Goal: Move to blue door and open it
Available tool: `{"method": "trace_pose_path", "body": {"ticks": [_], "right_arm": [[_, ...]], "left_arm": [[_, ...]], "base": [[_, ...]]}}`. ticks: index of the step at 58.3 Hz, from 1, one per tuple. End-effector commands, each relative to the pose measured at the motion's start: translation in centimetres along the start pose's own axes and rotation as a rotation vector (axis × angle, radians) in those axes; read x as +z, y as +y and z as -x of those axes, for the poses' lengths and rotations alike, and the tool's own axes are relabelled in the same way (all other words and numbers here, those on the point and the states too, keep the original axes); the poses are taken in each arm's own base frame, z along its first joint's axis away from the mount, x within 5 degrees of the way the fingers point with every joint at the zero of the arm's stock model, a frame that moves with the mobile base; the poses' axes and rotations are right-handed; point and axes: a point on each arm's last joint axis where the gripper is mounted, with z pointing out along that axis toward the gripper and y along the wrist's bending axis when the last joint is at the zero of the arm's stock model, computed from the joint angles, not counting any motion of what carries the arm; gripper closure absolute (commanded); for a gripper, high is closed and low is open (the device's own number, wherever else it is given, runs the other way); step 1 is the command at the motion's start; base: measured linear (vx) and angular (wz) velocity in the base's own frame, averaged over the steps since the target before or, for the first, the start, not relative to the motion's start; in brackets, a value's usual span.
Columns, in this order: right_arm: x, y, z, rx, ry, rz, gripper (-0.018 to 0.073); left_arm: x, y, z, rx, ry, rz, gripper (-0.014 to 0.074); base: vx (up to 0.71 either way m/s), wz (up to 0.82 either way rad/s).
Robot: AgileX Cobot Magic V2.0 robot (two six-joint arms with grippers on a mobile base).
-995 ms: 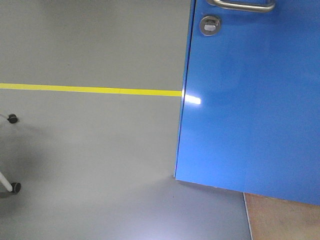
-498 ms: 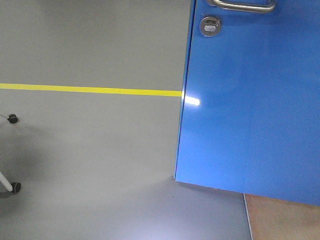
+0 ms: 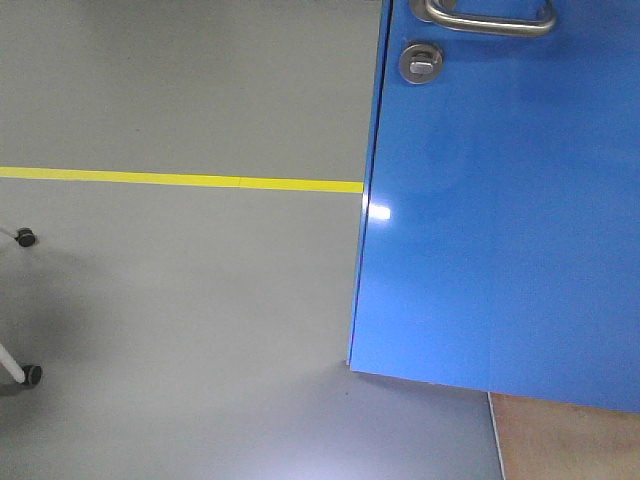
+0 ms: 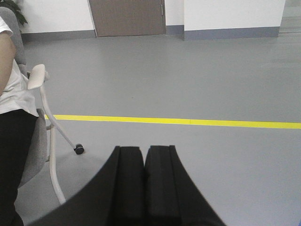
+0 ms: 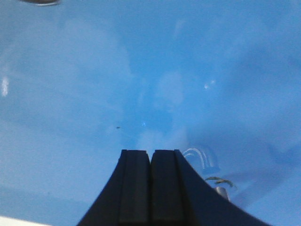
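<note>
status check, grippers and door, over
Left gripper shut, empty. Right gripper shut, facing blue door. Lever handle untouched. Chair off left, not blocking.

Blue door (image 3: 500, 220): glossy bright blue; silver lever handle (image 3: 490, 18), silver round lock (image 3: 421, 63) below it. Floor (image 3: 180, 300): plain grey, one yellow line (image 3: 180, 179) left of door. Left tool (image 4: 143, 162), right tool (image 5: 150, 165): black. Chair (image 4: 44, 136): cream frame.

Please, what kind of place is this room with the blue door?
Probably a lab or industrial hall, not a home: a plain grey floor marked with a yellow line, a glossy blue door with a metal lever handle, and a rolling chair where someone sits.
</note>
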Motion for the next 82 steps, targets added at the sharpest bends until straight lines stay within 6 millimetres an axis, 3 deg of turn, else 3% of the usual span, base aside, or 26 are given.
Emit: {"method": "trace_pose_path", "body": {"ticks": [1, 9, 18, 29, 43, 49, 63, 82], "right_arm": [[-3.0, 3.2, 0.1, -0.157, -0.085, 0.058, 0.0557], [-6.0, 3.5, -1.9, -0.5, -0.122, 0.02, 0.0557], [-9.7, 1.3, -3.8, -0.801, -0.118, -0.067, 0.0557], [-14.9, -2.6, -6.0, -0.991, -0.249, -0.101, 0.0557], [-19.9, -9.1, -10.9, -1.004, -0.28, -0.106, 0.0557], [-20.9, -12.6, -13.3, -1.008, -0.256, -0.114, 0.0557], [-22.3, -17.7, -16.8, -1.037, -0.317, -0.083, 0.0557], [-23.1, -19.2, -17.7, -1.025, -0.229, -0.152, 0.0557]], "left_arm": [[-0.1, 0.0, 0.7, -0.006, -0.098, -0.004, 0.0526], [-0.1, 0.0, 0.7, -0.006, -0.098, -0.004, 0.0526], [-0.1, 0.0, 0.7, -0.006, -0.098, -0.004, 0.0526], [-0.1, 0.0, 0.7, -0.006, -0.098, -0.004, 0.0526], [-0.1, 0.0, 0.7, -0.006, -0.098, -0.004, 0.0526], [-0.1, 0.0, 0.7, -0.006, -0.098, -0.004, 0.0526], [-0.1, 0.0, 0.7, -0.006, -0.098, -0.004, 0.0526], [-0.1, 0.0, 0.7, -0.006, -0.098, -0.004, 0.0526]], "base": [[0.0, 0.0], [0.0, 0.0], [0.0, 0.0], [0.0, 0.0], [0.0, 0.0], [0.0, 0.0], [0.0, 0.0], [0.0, 0.0]]}}
